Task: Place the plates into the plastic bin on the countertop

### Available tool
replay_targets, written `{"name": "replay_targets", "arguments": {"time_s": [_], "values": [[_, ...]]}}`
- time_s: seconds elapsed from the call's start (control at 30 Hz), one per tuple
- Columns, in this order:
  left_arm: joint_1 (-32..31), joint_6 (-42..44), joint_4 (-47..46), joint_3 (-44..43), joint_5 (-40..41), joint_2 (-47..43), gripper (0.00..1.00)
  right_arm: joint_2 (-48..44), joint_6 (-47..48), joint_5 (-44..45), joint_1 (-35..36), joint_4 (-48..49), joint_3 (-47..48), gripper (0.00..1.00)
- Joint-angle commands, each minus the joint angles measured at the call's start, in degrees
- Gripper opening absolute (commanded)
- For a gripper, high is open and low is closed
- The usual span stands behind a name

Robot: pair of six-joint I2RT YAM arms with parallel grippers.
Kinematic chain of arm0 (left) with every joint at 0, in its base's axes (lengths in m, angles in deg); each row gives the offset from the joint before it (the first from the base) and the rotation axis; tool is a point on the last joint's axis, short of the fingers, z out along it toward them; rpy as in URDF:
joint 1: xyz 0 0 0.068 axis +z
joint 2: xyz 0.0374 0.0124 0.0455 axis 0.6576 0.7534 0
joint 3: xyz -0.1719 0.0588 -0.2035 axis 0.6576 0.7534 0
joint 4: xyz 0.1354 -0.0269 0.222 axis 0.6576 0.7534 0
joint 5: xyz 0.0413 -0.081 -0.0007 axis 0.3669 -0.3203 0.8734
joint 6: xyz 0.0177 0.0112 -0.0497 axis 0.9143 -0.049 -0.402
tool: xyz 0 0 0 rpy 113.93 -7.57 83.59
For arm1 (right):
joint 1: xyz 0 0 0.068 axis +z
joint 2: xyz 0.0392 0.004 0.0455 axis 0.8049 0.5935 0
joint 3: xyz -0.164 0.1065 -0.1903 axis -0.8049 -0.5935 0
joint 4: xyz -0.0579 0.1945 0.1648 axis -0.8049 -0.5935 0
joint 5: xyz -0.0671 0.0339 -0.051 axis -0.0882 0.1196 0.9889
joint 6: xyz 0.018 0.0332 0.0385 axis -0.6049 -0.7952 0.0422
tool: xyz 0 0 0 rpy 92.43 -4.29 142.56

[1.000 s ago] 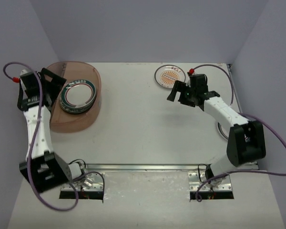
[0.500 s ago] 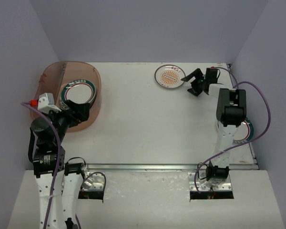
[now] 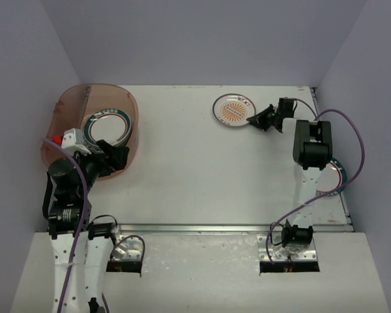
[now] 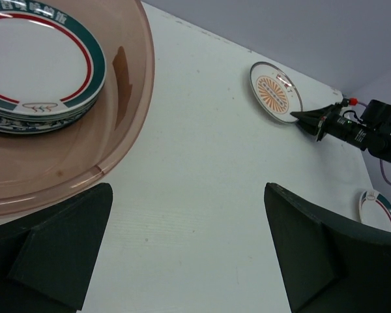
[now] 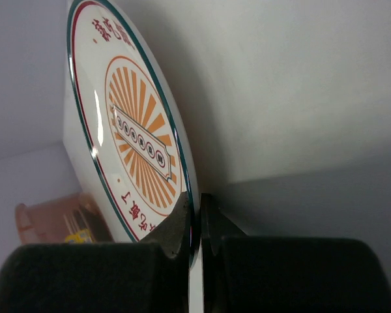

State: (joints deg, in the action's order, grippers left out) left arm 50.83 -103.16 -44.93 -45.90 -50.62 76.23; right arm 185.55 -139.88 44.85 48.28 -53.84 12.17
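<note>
An orange sunburst plate [image 3: 232, 110] [image 4: 275, 92] [image 5: 127, 130] lies at the back of the white countertop [image 3: 195, 176]. My right gripper [image 3: 253, 120] [image 4: 293, 116] [image 5: 197, 215] is shut on its near-right rim, one finger above and one below. The reddish-brown plastic bin [image 3: 72, 98] [image 4: 127, 72] stands at the back left and holds a stack of plates [image 3: 106, 128] [image 4: 36, 65], the top one rimmed in teal and red. My left gripper [image 3: 107, 158] [image 4: 188, 195] hangs open and empty over the bin's near right edge.
Another teal-rimmed plate [image 3: 339, 175] [image 4: 378, 208] lies at the right edge, partly hidden under the right arm. A metal rail [image 3: 195, 228] runs along the countertop's front. Purple walls close in the left, back and right sides.
My right gripper reached the sunburst plate and shut on its rim. The left arm moved over the bin toward its near right edge, still open.
</note>
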Motion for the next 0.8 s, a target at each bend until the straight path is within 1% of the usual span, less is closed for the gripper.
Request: {"name": "replay_targets", "arguments": {"time_s": [0.0, 0.07, 0.1, 0.13, 0.17, 0.2, 0.27, 0.33, 0.4, 0.43, 0.47, 0.5, 0.53, 0.57, 0.63, 0.67, 0.7, 0.73, 0.77], "values": [[-1.20, 1.43, -5.71, -0.89, -11.34, 5.67, 1.00, -21.55, 9.28, 5.21, 3.00, -0.64, -19.64, 0.00], [-1.45, 0.81, -7.85, -1.44, -19.37, 8.45, 1.00, -30.65, 14.52, 9.01, 5.05, -1.35, -28.16, 0.00], [-1.46, 0.25, -8.01, -1.50, -19.62, 10.37, 1.00, -34.73, 14.82, 9.16, 7.46, -1.55, -28.31, 0.00], [-1.85, -1.03, -11.48, -2.86, -24.27, 14.05, 1.00, -41.22, 21.14, 12.08, 10.80, -5.97, -30.57, 0.00], [-3.04, -1.55, -12.62, -3.47, -27.74, 15.98, 1.00, -43.85, 22.46, 12.08, 12.45, -10.04, -30.88, 0.00], [-4.05, -1.94, -13.79, -4.33, -27.93, 19.17, 1.00, -47.89, 23.01, 9.99, 14.17, -10.93, -32.66, 0.00], [-9.14, -1.57, -14.26, -7.33, -23.15, 23.03, 1.00, -51.77, 20.35, -3.01, 15.03, -6.56, -35.94, 0.00], [-13.66, -1.11, -14.63, -10.04, -21.02, 25.46, 1.00, -55.57, 17.28, -11.15, 15.88, -2.75, -39.27, 0.00], [-16.27, -1.02, -14.63, -11.01, -20.83, 28.30, 1.00, -56.80, 15.54, -20.81, 17.17, 1.22, -40.07, 0.00], [-16.65, -0.93, -14.63, -11.28, -20.49, 29.03, 1.00, -57.34, 13.53, -24.65, 17.44, 4.38, -41.98, 0.00], [-17.09, -0.93, -14.63, -11.55, -20.13, 29.65, 1.00, -57.78, 10.04, -24.71, 17.45, 9.54, -42.01, 0.00], [-17.52, -0.43, -14.88, -11.89, -19.79, 30.42, 1.00, -58.38, 1.29, -31.80, 17.62, 20.67, -44.71, 0.00], [-17.94, -0.95, -15.51, -11.97, -20.66, 30.99, 0.99, -59.01, -2.86, -32.69, 18.31, 25.19, -45.50, 0.00], [-18.38, -1.49, -16.32, -11.99, -21.81, 31.34, 0.97, -59.57, -4.29, -32.95, 18.95, 26.58, -45.57, 0.00], [-19.61, -2.47, -19.02, -11.99, -24.24, 31.72, 0.92, -60.71, -3.94, -32.34, 20.17, 25.56, -44.65, 0.00], [-21.43, -2.72, -19.83, -12.36, -24.21, 32.14, 0.85, -61.17, -3.44, -31.69, 21.03, 24.55, -43.78, 0.00], [-23.03, -2.74, -20.00, -12.80, -23.52, 32.50, 0.75, -61.26, -3.58, -31.45, 21.56, 24.22, -42.94, 0.00], [-24.28, -2.66, -19.79, -13.20, -22.73, 32.76, 0.63, -61.20, -4.10, -31.42, 21.87, 24.40, -42.30, 0.00], [-25.18, -2.52, -19.61, -13.58, -22.05, 32.92, 0.41, -61.14, -5.13, -31.57, 22.02, 25.33, -41.93, 0.00]]}}
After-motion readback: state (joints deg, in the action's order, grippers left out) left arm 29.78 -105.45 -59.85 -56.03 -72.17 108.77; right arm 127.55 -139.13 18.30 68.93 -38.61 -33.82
